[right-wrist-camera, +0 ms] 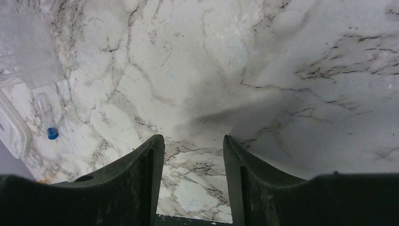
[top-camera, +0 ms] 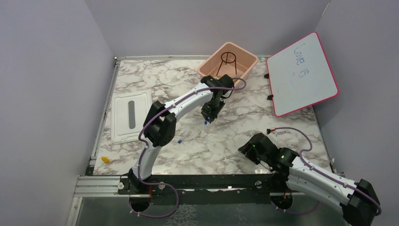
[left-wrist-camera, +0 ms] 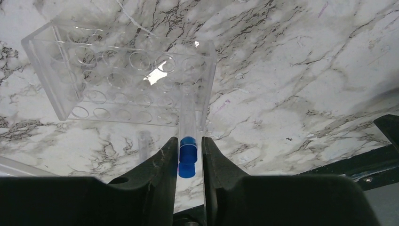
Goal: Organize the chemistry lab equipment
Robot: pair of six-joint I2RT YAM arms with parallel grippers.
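Observation:
My left gripper (left-wrist-camera: 188, 141) is opening around a clear test tube with a blue stopper (left-wrist-camera: 187, 150). The tube's far end reaches the near right corner of a clear plastic tube rack (left-wrist-camera: 94, 70). In the top view this gripper (top-camera: 207, 117) is at mid-table. A second clear tube (left-wrist-camera: 143, 143) lies on the marble beside the left finger. The black wire ring tripod (top-camera: 228, 58) stands inside the pink bin (top-camera: 244, 70). My right gripper (right-wrist-camera: 194, 141) is open and empty, low over bare marble at the front right (top-camera: 245, 149). The tan tube, tongs and spatula are out of view.
The white lid (top-camera: 131, 115) lies at the left. The pink-framed whiteboard (top-camera: 301, 73) leans at the back right. A tiny blue piece (top-camera: 179, 141) and a small yellow item (top-camera: 105, 159) lie near the front. A blue-stoppered tube (right-wrist-camera: 48, 120) lies in the right wrist view.

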